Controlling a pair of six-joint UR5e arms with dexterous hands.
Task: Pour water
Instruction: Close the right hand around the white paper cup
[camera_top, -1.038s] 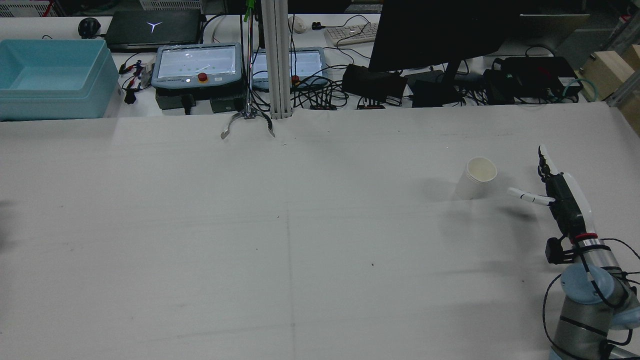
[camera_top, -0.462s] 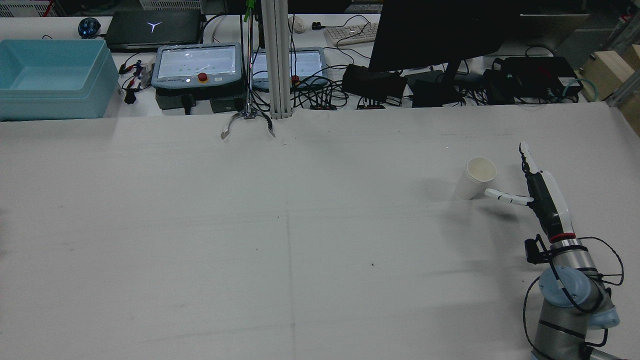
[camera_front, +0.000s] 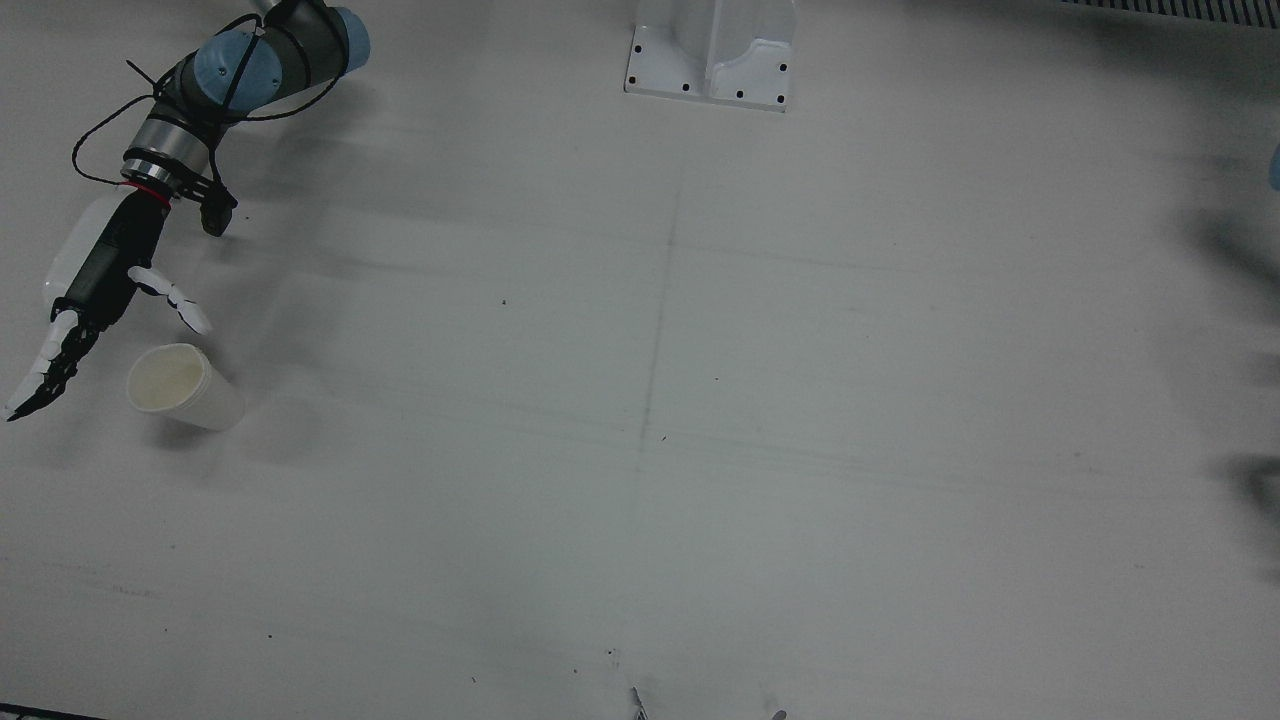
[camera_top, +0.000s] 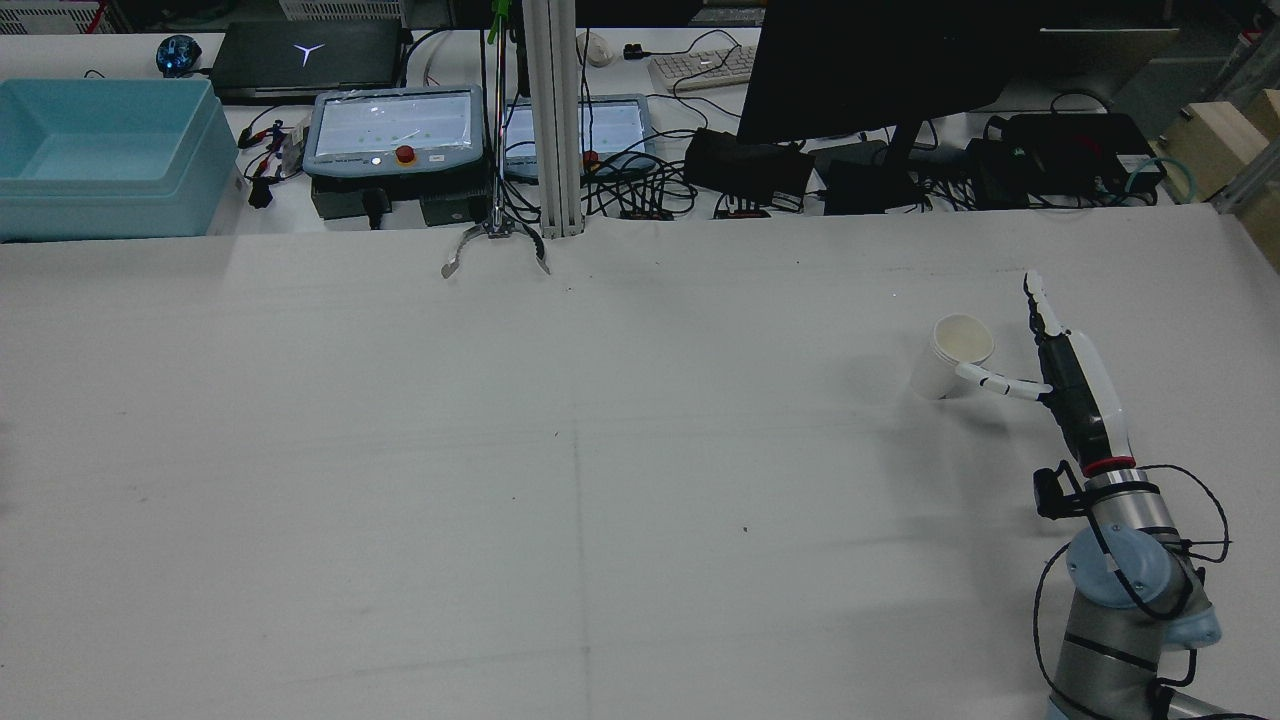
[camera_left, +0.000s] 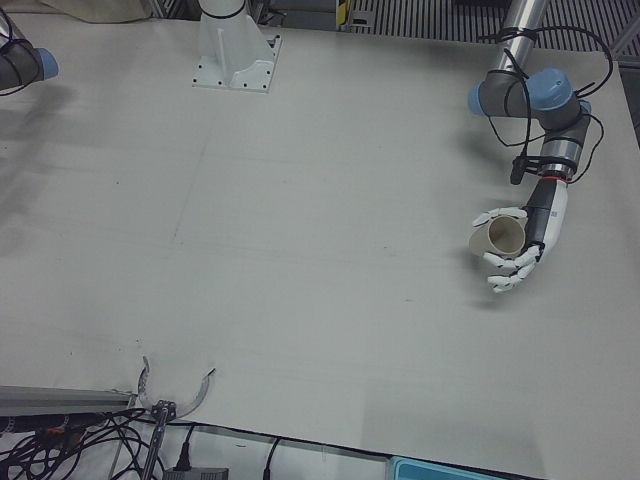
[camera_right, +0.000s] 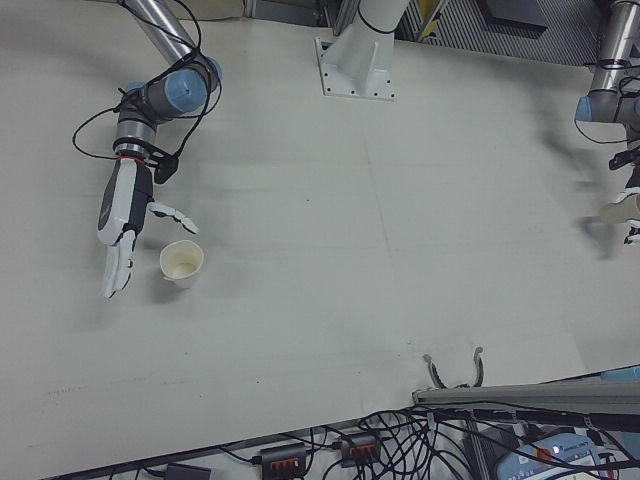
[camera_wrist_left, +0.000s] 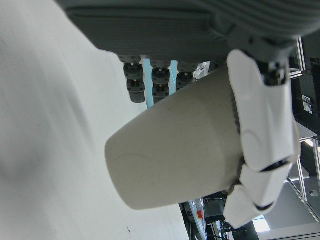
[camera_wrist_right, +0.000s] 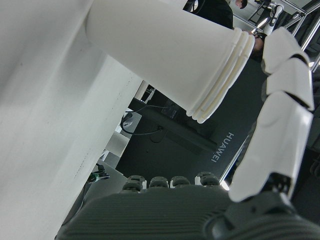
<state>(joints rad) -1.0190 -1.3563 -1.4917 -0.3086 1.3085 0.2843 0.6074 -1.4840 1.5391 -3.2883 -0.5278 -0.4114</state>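
Observation:
A white paper cup (camera_top: 958, 352) (camera_front: 185, 388) (camera_right: 182, 264) stands upright on the table, on the right arm's side. My right hand (camera_top: 1065, 385) (camera_front: 95, 285) (camera_right: 122, 215) is open just beside it, thumb reaching to the cup's side and fingers stretched past it. In the right hand view the cup (camera_wrist_right: 165, 55) fills the space before the palm, with the fingers (camera_wrist_right: 280, 130) apart from it. My left hand (camera_left: 525, 245) is shut on a second paper cup (camera_left: 503, 235) (camera_wrist_left: 175, 155), held roughly upright with fingers (camera_wrist_left: 262, 130) wrapped around it. The rear view does not show the left arm.
Beyond the table's far edge are a blue bin (camera_top: 100, 150), teach pendants (camera_top: 395, 130), a monitor (camera_top: 870, 70), cables and an aluminium post (camera_top: 553, 120). A white pedestal (camera_front: 710, 50) stands at the robot's side of the table.
The right hand has moved left and forward in the rear view, closing the gap to the standing cup; its thumb now reaches the cup's side. The cup has not moved.

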